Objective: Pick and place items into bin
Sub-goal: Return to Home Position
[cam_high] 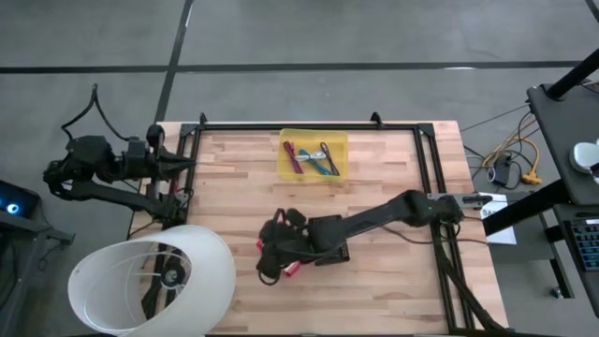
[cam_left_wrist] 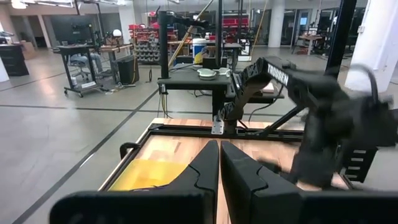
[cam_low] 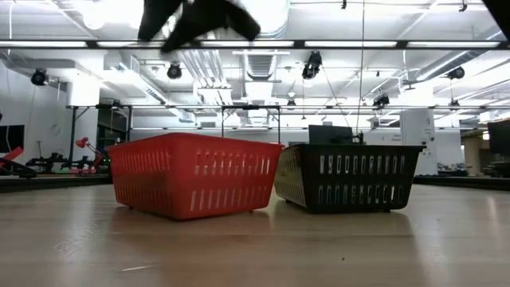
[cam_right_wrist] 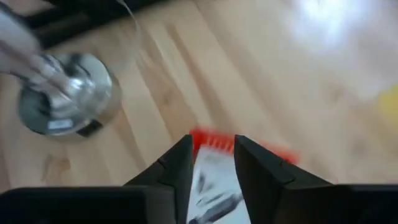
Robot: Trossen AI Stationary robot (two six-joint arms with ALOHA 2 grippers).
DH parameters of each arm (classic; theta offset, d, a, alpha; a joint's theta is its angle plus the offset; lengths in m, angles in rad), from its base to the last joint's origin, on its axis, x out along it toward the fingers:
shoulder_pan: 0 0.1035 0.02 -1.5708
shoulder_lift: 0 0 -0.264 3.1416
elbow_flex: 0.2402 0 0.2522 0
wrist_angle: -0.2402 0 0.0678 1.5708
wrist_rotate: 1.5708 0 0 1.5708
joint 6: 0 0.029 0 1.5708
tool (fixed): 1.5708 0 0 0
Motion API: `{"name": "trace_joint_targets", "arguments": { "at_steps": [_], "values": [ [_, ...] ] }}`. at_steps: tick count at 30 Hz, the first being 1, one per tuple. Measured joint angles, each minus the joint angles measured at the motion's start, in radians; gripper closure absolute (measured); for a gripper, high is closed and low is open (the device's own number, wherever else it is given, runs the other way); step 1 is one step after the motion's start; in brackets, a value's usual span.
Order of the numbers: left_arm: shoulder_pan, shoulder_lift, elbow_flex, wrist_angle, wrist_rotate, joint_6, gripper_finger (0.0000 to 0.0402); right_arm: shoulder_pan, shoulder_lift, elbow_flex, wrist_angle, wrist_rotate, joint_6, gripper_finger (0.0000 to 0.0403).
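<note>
While starting at the left edge of the table point(cam_high: 393, 276), finding the left gripper point(cam_high: 185, 165) waiting just off the wood on its folded arm, fingers point(cam_left_wrist: 202, 174) pressed together with nothing between them. Passing a white lampshade point(cam_high: 154, 281) covering the table's lower left corner in the high view. Reaching mid-table and seeing the right gripper point(cam_high: 271, 255) hanging above the red bin point(cam_low: 191, 187), fingers point(cam_right_wrist: 177, 171) spread apart and gripping nothing, with a white printed sheet point(cam_right_wrist: 208, 180) lying inside the red rim right below them. Noting the items point(cam_high: 314, 159), pens and a teal-handled tool among them, lying together in a yellow tray point(cam_high: 290, 140) at the table's top edge in the high view, well apart from both grippers and not in either bin. Finding the black bin point(cam_low: 347, 179) standing just beside the red one, under the right arm point(cam_high: 412, 208) reaching across from the table's right side. Catching, in the low view, both bins upright on the wood.
</note>
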Motion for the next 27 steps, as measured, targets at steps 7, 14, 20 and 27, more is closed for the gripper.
{"name": "trace_joint_targets", "arguments": {
  "at_steps": [7, 14, 20, 27],
  "values": [
    [0.000, -0.053, 0.000, 0.000, 0.000, -0.002, 0.0402, -0.004, -0.146, -0.023, 0.067, -0.010, -0.356, 0.0348],
    [0.000, -0.123, 0.000, 0.001, -0.013, -0.003, 0.0402, -0.074, -0.299, -0.082, 0.071, -0.083, -0.530, 0.0393],
    [0.000, -0.170, 0.000, 0.002, -0.013, -0.003, 0.0402, -0.140, -0.525, -0.364, 0.353, -0.159, -0.635, 0.0394],
    [0.000, -0.193, 0.000, 0.002, -0.025, -0.001, 0.0402, -0.205, -0.870, -0.927, 0.650, -0.195, -0.614, 0.0394]
  ]
}}
